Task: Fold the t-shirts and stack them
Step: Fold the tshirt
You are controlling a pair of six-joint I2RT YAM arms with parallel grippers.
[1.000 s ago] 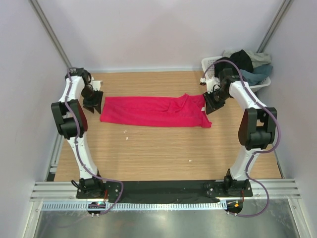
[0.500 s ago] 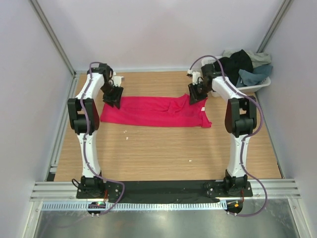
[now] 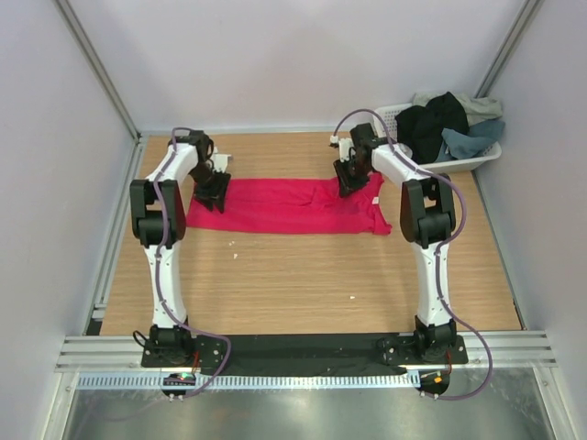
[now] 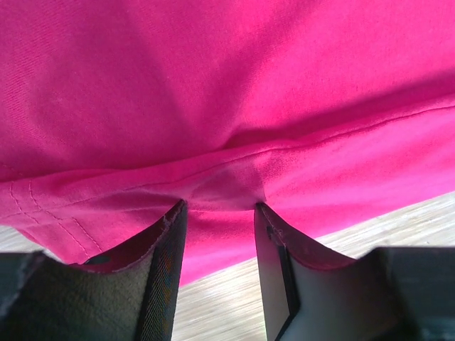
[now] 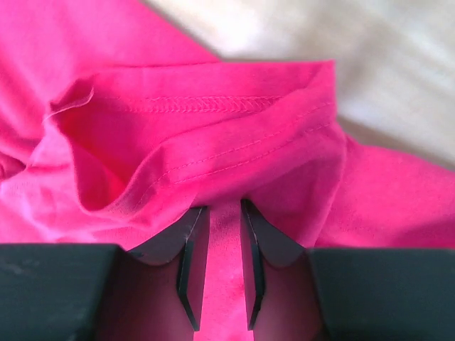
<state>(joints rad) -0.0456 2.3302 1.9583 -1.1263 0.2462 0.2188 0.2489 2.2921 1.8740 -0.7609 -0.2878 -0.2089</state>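
Since the crimson-pink t-shirt [image 3: 284, 205], spread on the table [image 3: 303, 275] left of the basket [image 3: 477, 158], is light and limp, its stitched edges look the best hold, where the right pincer [image 5: 222, 206], nearer the basket, and the left pincer [image 4: 219, 207], farther off, each stand with jaws apart astride cloth.

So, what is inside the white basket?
A black shirt, a slate-blue shirt and a pale grey-green shirt, heaped above the rim of the basket. Anything lower in the heap is covered.
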